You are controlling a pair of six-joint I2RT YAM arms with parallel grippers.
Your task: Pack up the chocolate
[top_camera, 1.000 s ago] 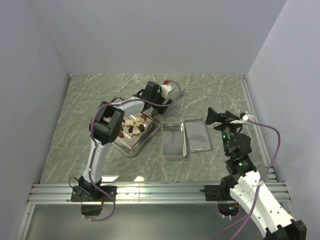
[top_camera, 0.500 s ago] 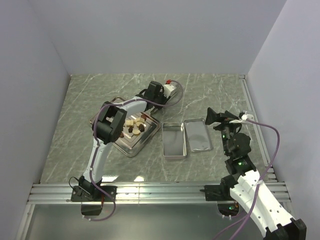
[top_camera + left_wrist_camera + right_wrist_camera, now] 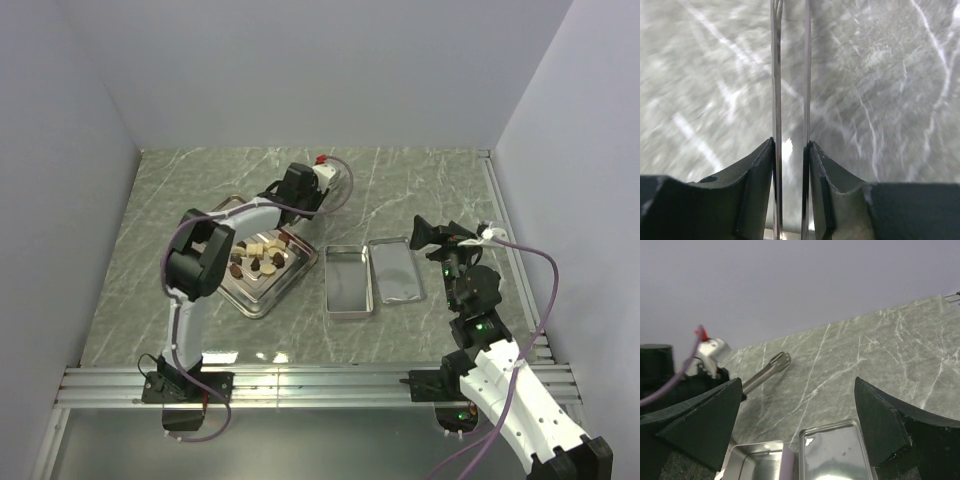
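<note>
l fingers [image 3: 754, 187] pinch thin metal tongs [image 3: 776, 75] over marbled counter [image 3: 880, 75]. chocolate [image 3: 258, 257] lumps sit in steel tray [image 3: 255, 297]. r fingers [image 3: 705, 420] spread wide, near open tin [image 3: 347, 282] & lid [image 3: 394, 272].

Dark brown and cream-tan chocolate [image 3: 256, 257] is sitting on a gleaming steel tray [image 3: 250, 298], while the grey-green marbled table [image 3: 170, 200] is showing white veins throughout. A silver tin [image 3: 348, 285] and its silver lid [image 3: 395, 272] are reflecting pale light. The left arm [image 3: 190, 320] and right arm [image 3: 520, 400] are wearing white shells with black joints, the right one glowing with green lights [image 3: 478, 326]. The left gripper [image 3: 790, 147] and right gripper [image 3: 798, 382] are showing black fingers beside silver tongs [image 3: 771, 369], a purple cable [image 3: 676, 376], a red plug [image 3: 321, 160] and pale lavender walls [image 3: 300, 70].
</note>
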